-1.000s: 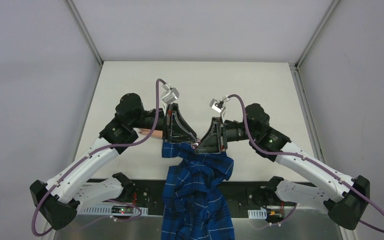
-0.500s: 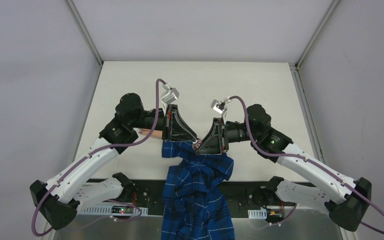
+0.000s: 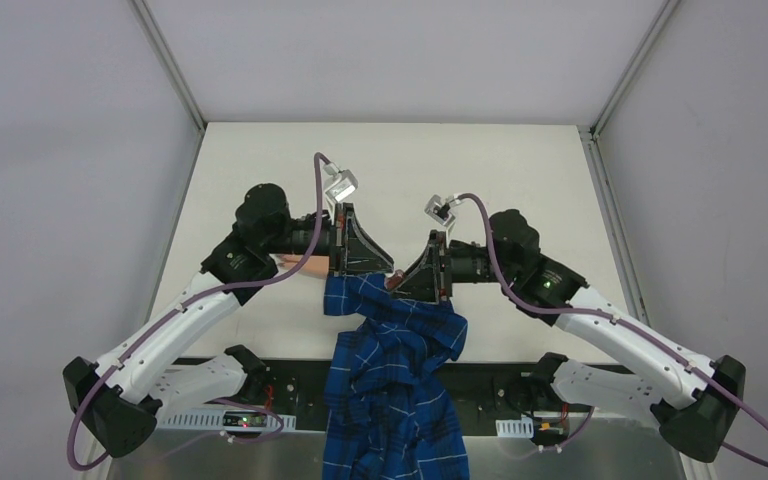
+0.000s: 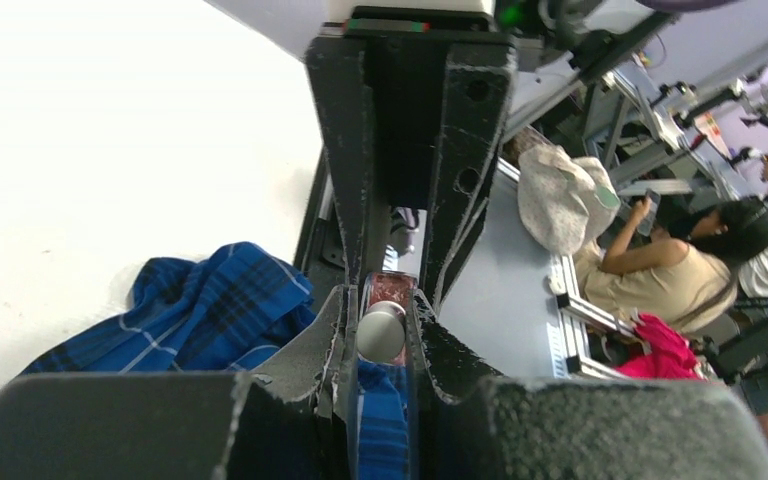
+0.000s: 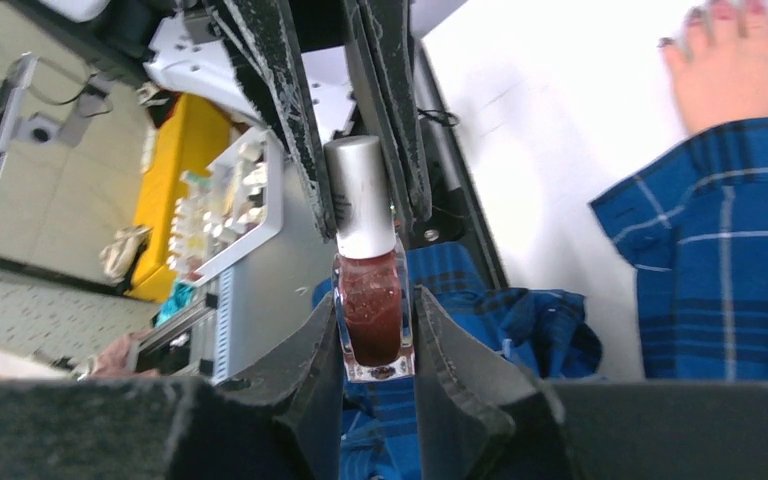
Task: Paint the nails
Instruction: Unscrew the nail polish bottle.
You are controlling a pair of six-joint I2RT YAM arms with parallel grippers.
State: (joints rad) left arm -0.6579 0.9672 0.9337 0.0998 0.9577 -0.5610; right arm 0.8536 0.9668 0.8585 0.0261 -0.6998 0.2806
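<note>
- Right gripper [image 5: 375, 335]: jaws clamped on a square glass bottle of dark red polish [image 5: 370, 305].
- Left gripper [image 4: 380, 335]: jaws pinched on its white cylindrical cap [image 5: 360, 195].
- Tiny reddish-purple nails [image 5: 725, 12] tip a pale pink hand [image 5: 750, 75] lying on the white table [image 5: 550, 130].

White table [image 3: 260, 160] between pale grey walls [image 3: 60, 150], metal corner posts [image 3: 170, 62].
</note>
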